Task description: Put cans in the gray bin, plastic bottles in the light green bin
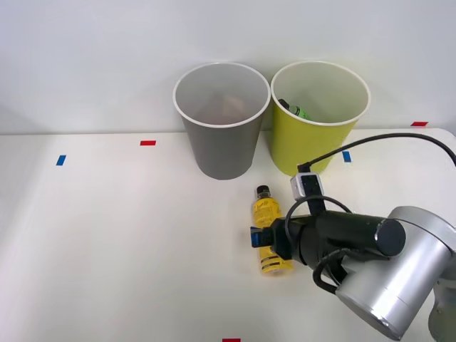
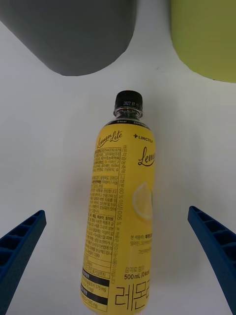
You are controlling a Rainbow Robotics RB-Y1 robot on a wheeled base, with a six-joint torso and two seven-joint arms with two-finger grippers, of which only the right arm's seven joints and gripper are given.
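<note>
Right wrist view: we are above the plastic bottle [image 2: 120, 216] lying on the table [image 2: 54, 162] — right gripper [image 2: 118, 256] spread wide, evidently poised to come down.

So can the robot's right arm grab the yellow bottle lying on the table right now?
Not yet; it must first come down to the bottle. The right gripper is open with its blue fingers still above the yellow bottle, not touching it. Nothing lies between them, and both bins stand farther back.

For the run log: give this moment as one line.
right gripper open, above yellow bottle | bottle lying on table, cap toward gray bin | light green bin beside
</note>
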